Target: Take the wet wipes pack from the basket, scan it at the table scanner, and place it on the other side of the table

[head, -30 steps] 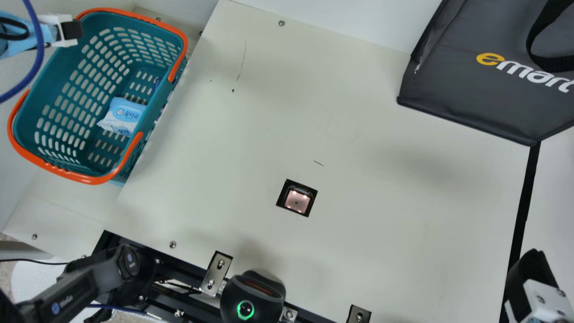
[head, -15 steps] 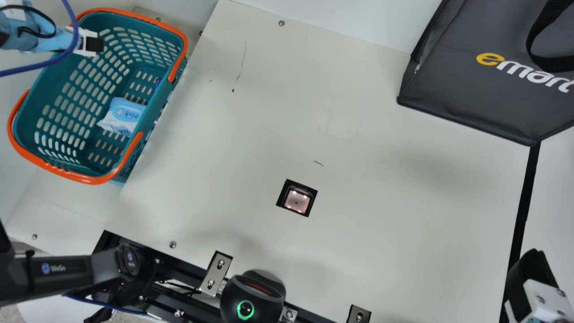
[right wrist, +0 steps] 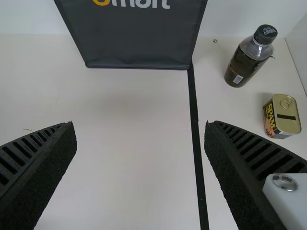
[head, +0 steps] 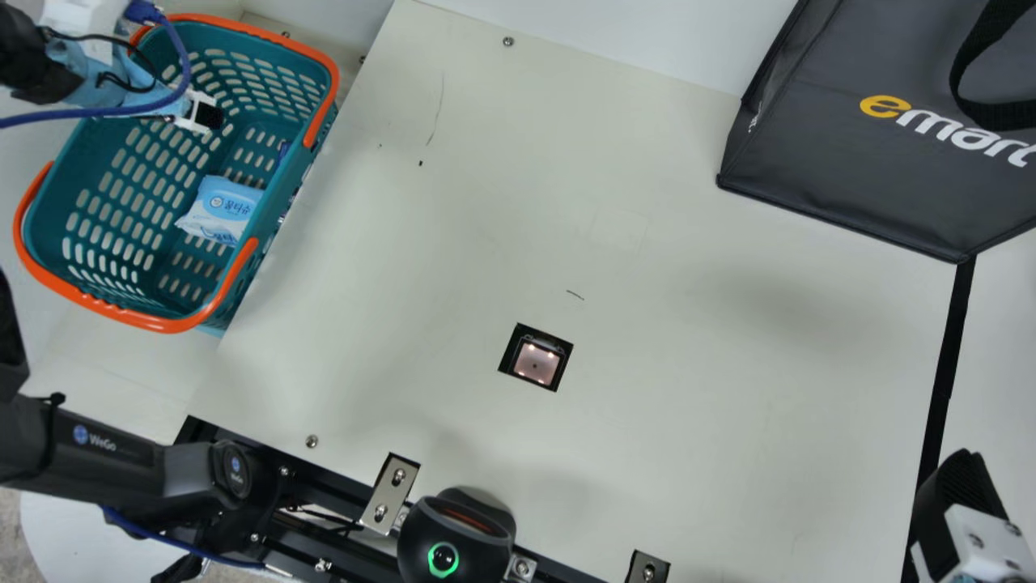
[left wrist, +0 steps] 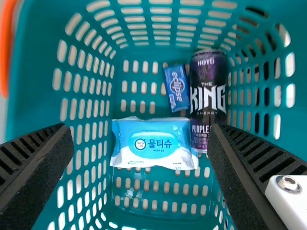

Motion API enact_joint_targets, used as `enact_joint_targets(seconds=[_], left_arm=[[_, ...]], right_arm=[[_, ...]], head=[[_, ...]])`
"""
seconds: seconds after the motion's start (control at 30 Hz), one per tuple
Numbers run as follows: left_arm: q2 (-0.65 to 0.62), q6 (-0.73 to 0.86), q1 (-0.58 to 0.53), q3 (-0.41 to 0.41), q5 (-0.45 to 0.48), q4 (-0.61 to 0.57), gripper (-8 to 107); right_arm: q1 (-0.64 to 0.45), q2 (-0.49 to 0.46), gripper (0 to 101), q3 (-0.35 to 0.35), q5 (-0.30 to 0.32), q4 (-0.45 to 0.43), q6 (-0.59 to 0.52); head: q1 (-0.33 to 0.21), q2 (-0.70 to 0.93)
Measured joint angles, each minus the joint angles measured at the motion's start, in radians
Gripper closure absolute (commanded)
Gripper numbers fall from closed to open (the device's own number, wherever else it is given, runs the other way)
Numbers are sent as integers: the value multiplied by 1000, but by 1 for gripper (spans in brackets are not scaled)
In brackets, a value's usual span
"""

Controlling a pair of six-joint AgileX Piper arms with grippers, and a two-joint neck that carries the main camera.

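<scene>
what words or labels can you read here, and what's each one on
"emart": black bag
"물티슈": wipes pack
"eclipse": small blue packet
"HOT6 THE KING ENERGY PURPLE", rest hidden: purple can
"SPAM": tin
"WeGo": left arm
Too small to read: other print, including the bottle's

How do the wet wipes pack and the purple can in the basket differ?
The wet wipes pack is pale blue and white, while the can is dark purple. The pack is a flattish packet; the can is a cylinder. The pack's long side runs roughly crosswise to the can's. Both are inside the basket and carry printing.
</scene>
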Motion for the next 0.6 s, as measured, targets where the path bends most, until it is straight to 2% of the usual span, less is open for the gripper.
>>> enact_joint_targets(seconds=[0.23, 0.6], left_arm=[[22, -13, -10, 40, -19, 36, 9], [-2, -55, 0, 158, -68, 59, 9]], right_arm=[[0, 0, 6, 0, 1, 0, 0], [0, 0, 6, 0, 1, 0, 0]], head=[[0, 0], [0, -2]])
